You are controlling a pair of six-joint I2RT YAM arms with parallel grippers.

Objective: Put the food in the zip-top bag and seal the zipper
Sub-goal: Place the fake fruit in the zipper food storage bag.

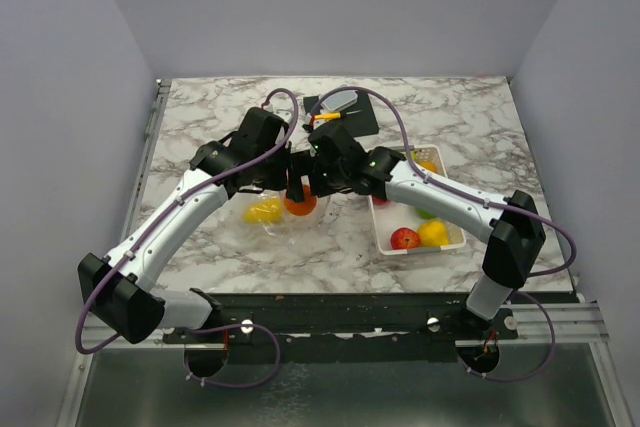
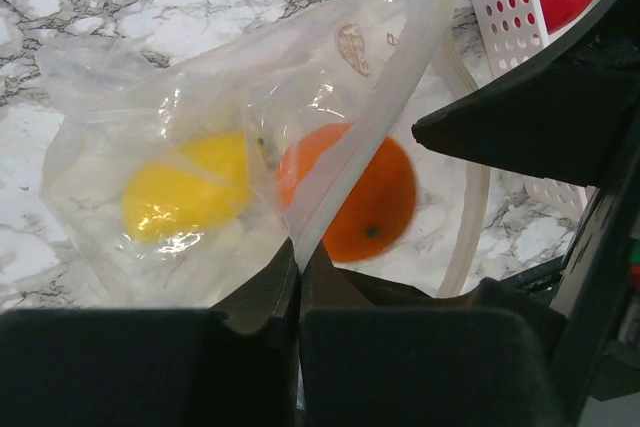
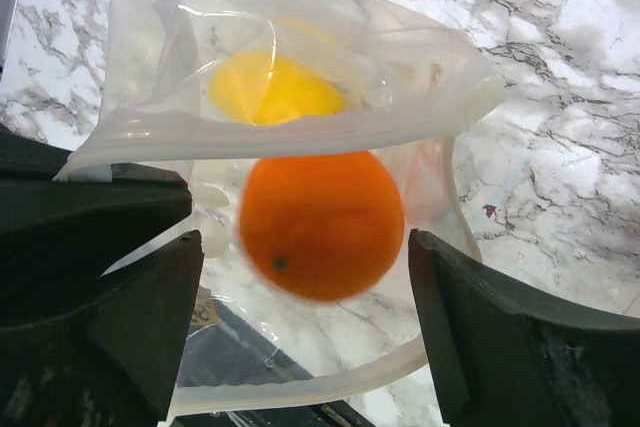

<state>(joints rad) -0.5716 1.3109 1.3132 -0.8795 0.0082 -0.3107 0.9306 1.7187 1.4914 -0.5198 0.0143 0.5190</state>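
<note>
Two of the fruits have reached the zip-top bag (image 2: 120, 77): a yellow fruit (image 2: 185, 197) lies inside it, and an orange (image 3: 320, 222) sits at its mouth, directly between the fingers of the right claw (image 3: 305, 247). That claw is spread, and a gap shows beside the orange, so I judge the fruit loose rather than gripped. The left claw (image 2: 298, 277) is pressed together on the bag's upper lip, pinching it at the zipper (image 2: 395, 87) and holding the mouth open.

Off to the right claw's outer side, the white basket (image 1: 425, 249) holds at least four more fruits, so most of the loading and all of the sealing are left.

Room is tight. Both claws crowd the mouth, close together, with the lifted lip between them. The right claw's easiest way out looks to be upward and back over the worktop (image 1: 200, 117) toward the basket.
</note>
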